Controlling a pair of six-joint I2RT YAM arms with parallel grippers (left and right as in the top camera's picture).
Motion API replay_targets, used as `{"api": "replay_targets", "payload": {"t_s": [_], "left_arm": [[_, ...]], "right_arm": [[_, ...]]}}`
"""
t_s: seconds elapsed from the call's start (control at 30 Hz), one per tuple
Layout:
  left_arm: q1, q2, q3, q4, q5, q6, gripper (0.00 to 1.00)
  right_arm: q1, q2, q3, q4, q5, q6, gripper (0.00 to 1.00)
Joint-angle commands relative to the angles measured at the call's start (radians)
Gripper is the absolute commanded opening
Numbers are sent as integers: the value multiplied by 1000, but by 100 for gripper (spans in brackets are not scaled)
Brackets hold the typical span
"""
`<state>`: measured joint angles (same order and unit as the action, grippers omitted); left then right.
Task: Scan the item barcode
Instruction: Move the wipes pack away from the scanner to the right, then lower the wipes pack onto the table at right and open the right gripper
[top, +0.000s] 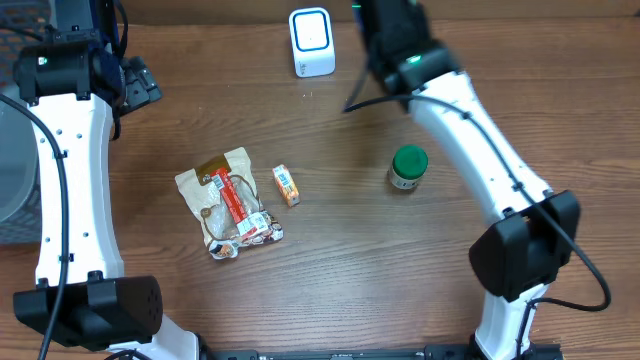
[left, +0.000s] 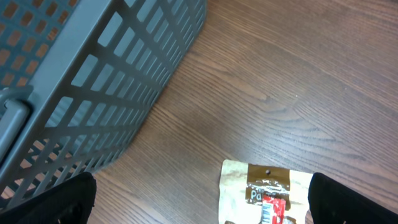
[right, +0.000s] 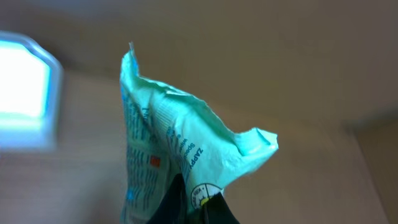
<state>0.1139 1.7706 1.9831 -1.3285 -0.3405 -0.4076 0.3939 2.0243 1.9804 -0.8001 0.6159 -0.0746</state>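
right hand (right: 198, 202) clamped on mint-green packet (right: 180, 130) (small print showing), barcode scanner (right: 25, 93) near | left hand (left: 204, 202) wide open, empty, above counter (left: 280, 81), snack pouch (left: 267, 190) below, grey basket (left: 56, 65) beside

basket (left: 93, 81) upper left | snack pouch (left: 264, 193) bottom edge, on table (left: 280, 81) | fingers (left: 59, 204) spread

Overhead is looking straight down; left wrist is closely sharing the pouch (left: 267, 193); right wrist is seemingly facing the scanner (right: 25, 93).
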Motion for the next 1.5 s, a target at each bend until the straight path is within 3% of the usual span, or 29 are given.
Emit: {"api": "replay_targets", "payload": {"t_s": [0.0,0.17,0.3,0.67,0.73,0.8,0.87,0.97,1.27,1.37,1.47], "left_arm": [[2,-26,20,0,1,11,100],[2,-26,20,0,1,11,100],[2,-26,20,0,1,11,100],[2,-26,20,0,1,11,100],[2,-26,20,0,1,11,100],[2,-26,20,0,1,11,100],[2,-26,20,0,1,11,100],[2,-26,20,0,1,11,100],[2,-26,20,0,1,11,100],[2,-26,20,0,1,11,100],[2,-26,20,0,1,11,100]], "right_arm": [[-103,21,-29,-193,-103,132,4],[-209,24,-51,-452,-303,132,4],[-266,24,-80,-575,-330,154,4],[-300,26,-283,-550,-317,157,5],[-300,26,-317,-528,-298,157,17],[-300,26,-338,-512,-295,157,22],[-300,26,-343,-492,-295,159,45],[-300,25,-342,-461,-246,269,58],[-300,23,-132,-607,-310,394,62],[-300,21,10,-684,-466,410,64],[-300,21,80,-716,-632,471,72]]}}
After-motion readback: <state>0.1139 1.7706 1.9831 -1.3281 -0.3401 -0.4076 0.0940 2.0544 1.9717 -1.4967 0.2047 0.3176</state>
